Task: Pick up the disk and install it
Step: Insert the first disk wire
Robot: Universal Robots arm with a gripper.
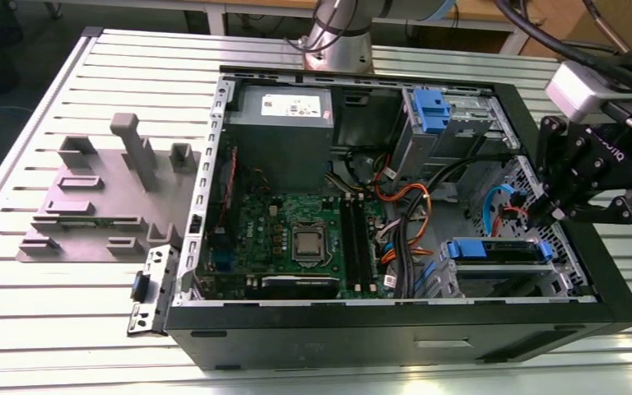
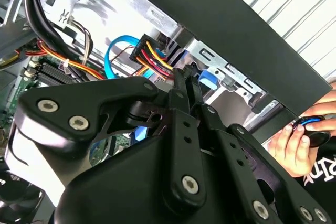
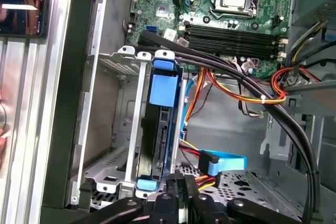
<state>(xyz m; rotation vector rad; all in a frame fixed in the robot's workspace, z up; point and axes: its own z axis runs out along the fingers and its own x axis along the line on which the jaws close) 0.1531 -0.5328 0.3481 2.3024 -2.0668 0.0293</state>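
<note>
On the exterior view's left, a grey fixture (image 1: 102,193) on the slatted table (image 1: 53,313). In the middle, an open computer case (image 1: 404,329) with motherboard (image 1: 294,230). Further right, the disk (image 1: 499,249) seated in the drive cage (image 3: 118,129), blue rails visible. Just above it, the gripper (image 1: 543,212), fingers (image 2: 181,103) closed on something.

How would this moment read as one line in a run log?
gripper: shut on something | over computer case, near drive cage | disk: seated in cage

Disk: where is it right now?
The disk sits on edge in the metal drive cage by the case wall, just ahead of the gripper in the first wrist view.
</note>
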